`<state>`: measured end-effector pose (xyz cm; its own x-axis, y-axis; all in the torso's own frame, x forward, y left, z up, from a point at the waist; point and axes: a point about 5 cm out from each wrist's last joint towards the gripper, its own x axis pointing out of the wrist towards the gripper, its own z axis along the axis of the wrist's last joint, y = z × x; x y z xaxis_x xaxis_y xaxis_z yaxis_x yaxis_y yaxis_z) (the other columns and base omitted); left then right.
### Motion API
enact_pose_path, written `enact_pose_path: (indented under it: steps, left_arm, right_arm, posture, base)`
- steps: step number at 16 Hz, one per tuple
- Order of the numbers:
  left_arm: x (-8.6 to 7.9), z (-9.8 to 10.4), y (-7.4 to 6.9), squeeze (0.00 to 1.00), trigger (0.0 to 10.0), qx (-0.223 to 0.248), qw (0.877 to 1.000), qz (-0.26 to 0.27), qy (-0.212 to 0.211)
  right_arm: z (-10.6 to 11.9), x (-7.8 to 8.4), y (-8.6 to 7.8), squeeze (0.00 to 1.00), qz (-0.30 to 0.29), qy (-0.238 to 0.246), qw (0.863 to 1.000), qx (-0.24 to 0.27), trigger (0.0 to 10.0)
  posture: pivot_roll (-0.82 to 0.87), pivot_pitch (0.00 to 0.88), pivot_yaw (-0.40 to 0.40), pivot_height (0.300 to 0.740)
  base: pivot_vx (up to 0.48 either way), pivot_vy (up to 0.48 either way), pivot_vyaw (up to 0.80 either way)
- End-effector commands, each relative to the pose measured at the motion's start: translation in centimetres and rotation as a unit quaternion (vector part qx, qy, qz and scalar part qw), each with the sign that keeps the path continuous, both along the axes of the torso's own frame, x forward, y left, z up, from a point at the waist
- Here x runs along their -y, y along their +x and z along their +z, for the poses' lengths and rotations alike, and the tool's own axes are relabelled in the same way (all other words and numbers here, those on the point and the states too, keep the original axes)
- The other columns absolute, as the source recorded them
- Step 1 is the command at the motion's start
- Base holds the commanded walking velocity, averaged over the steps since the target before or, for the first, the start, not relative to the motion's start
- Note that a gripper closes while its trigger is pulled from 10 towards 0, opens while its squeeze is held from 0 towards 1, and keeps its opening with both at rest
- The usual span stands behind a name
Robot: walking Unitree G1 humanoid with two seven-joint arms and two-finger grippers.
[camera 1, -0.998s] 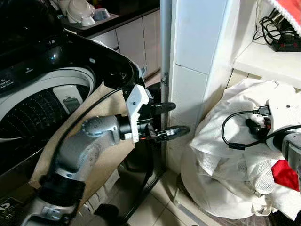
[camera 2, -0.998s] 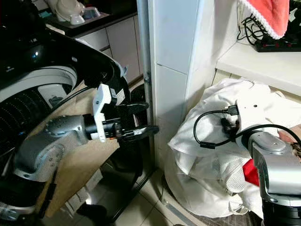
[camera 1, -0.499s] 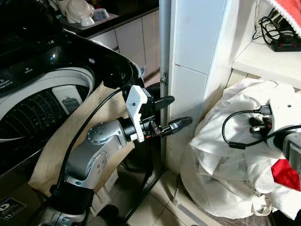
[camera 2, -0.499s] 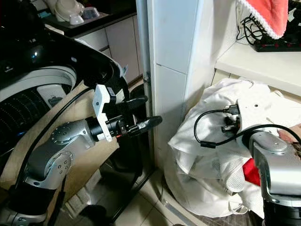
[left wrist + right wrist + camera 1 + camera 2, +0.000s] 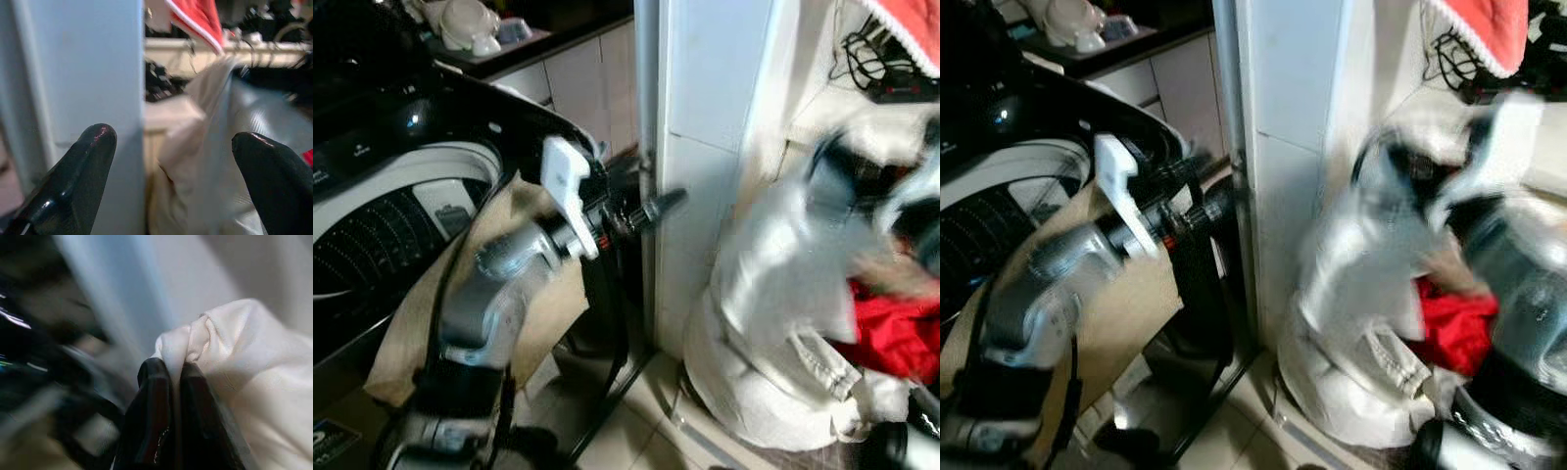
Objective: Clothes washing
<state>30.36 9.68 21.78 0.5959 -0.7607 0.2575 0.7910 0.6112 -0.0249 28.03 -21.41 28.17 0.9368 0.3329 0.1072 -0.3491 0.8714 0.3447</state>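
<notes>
Garment [image 5: 244, 382], white, pinched in right gripper [image 5: 171, 382] beside pillar [image 5: 715, 147], likely lifting from laundry heap [image 5: 773, 382] for washer [image 5: 401, 225]. Left gripper [image 5: 171, 161] spread empty by pillar, probably waiting to assist.

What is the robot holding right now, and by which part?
The right hand is shut on a fold of the white garment, pinching its bunched edge. The left hand is open near the white pillar and holds nothing.

white tiled pillar [image 5: 715, 88] | kitchen cabinets [image 5: 582, 83] | power strip [image 5: 901, 90] on shelf
</notes>
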Motion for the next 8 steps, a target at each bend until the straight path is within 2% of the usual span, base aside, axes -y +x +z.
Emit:
enact_pose_path:
  steps: [1,2,3,4,5,6,8]
  left_arm:
    - [-0.6,1.6,0.5,0.00,10.0,0.018,0.999,0.016,-0.032]
    - [-0.5,2.5,0.5,0.00,10.0,0.027,0.998,0.012,-0.049]
    - [-0.3,3.3,0.5,0.00,10.0,0.032,0.997,0.009,-0.070]
    - [0.0,4.5,0.3,0.00,10.0,0.036,0.993,-0.010,-0.109]
    - [0.3,5.3,0.0,0.00,10.0,0.033,0.990,-0.033,-0.131]
    - [0.6,5.7,-0.1,1.00,10.0,0.036,0.989,-0.046,-0.137]
    - [0.9,6.4,-0.6,1.00,10.0,0.025,0.980,-0.088,-0.176]
  right_arm:
    - [3.6,-1.8,-0.5,0.00,0.075,0.090,0.989,0.091,0.0]
    - [5.1,-2.4,-0.5,0.00,0.105,0.140,0.977,0.125,0.0]
    - [5.4,-2.7,-0.6,0.00,0.121,0.154,0.972,0.132,0.0]
    - [5.3,-3.0,-0.6,0.00,0.138,0.159,0.969,0.128,0.0]
    - [4.7,-3.0,-0.6,0.00,0.136,0.154,0.972,0.110,0.0]
    - [4.1,-2.9,-0.5,0.00,0.132,0.154,0.975,0.094,0.0]
    - [3.4,-2.8,-0.7,0.00,0.128,0.166,0.975,0.071,0.0]
  posture:
    - [-0.21,0.000,0.087,0.740]
    - [-0.21,0.000,0.083,0.740]
    - [-0.21,0.000,0.083,0.740]
    - [-0.21,0.000,0.075,0.740]
    - [-0.21,0.000,0.072,0.740]
    - [-0.21,0.000,0.070,0.740]
    - [-0.21,0.000,0.073,0.740]
  base:
    - [0.000,0.000,0.00]
    - [0.000,0.000,0.00]
    - [0.000,0.000,0.00]
    - [0.000,0.000,0.00]
    - [0.000,0.000,0.00]
    - [0.000,0.000,0.00]
    - [0.000,0.000,0.00]
